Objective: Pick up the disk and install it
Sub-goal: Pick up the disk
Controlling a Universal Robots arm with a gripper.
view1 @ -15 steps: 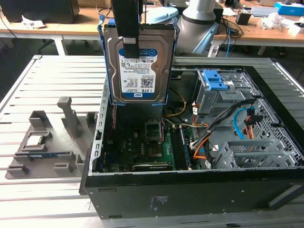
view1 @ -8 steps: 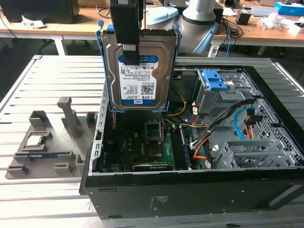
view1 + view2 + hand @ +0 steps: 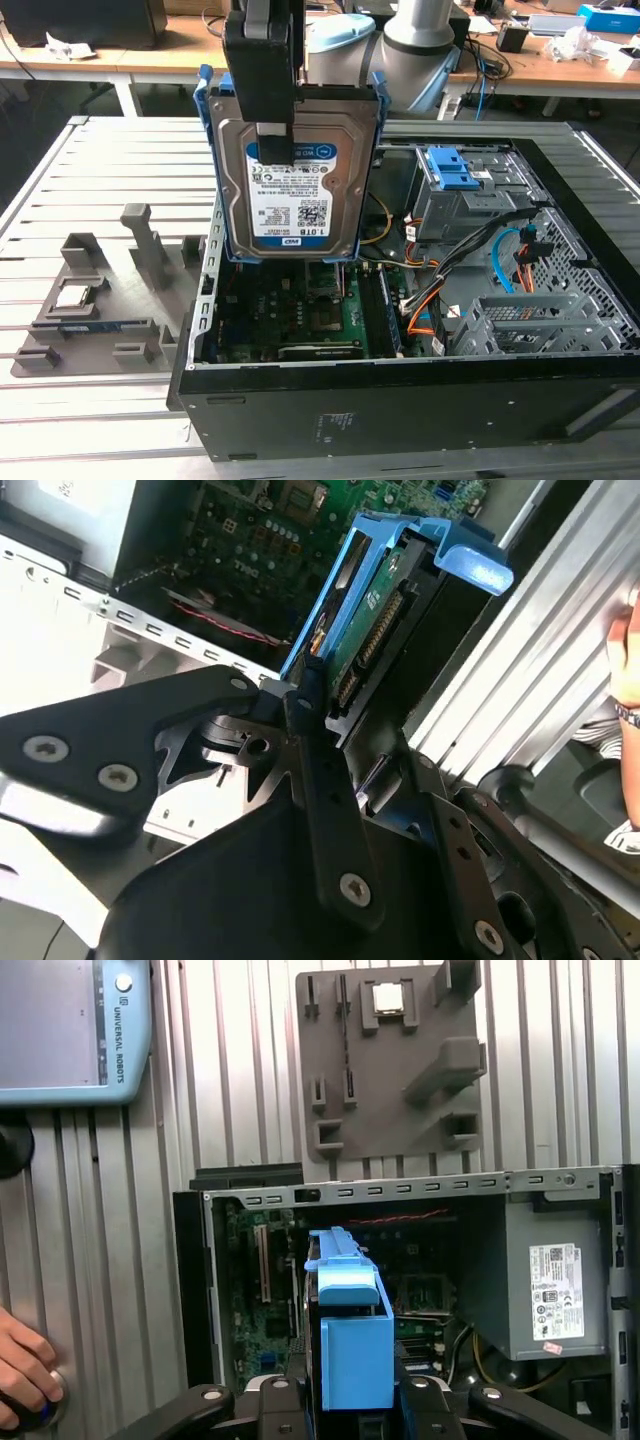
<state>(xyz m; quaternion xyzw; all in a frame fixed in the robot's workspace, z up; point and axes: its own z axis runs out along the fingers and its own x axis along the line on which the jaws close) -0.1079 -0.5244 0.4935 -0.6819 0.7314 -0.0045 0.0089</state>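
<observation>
The gripper (image 3: 272, 145) is clamped on the disk (image 3: 310, 210), one black finger pressed flat against its labelled face. It holds the disk upright in the air above the open computer case (image 3: 400, 405), over the motherboard (image 3: 300, 315). The disk's silver face carries a white label with a blue band at the top, lines of print and barcodes. A bright blue bracket frames its sides.

In the case toward the exterior view's right stands a grey drive bay (image 3: 450, 215) with a blue latch piece (image 3: 455, 168) on top. On the slatted metal table (image 3: 60, 180) at the exterior view's left lies a grey fixture plate (image 3: 100, 320) with a small square silver chip (image 3: 75, 295) set in it.

The second wrist view shows the disk (image 3: 345, 600) edge-on, with its connector row and green circuit board exposed.

The first wrist view looks down on the bracket's blue tab (image 3: 350, 1330) and shows a power supply (image 3: 520, 1250) with a white printed sticker. It also shows a teach pendant (image 3: 70, 1030) lying on the table and a person's hand (image 3: 22, 1365) resting on the slats.
</observation>
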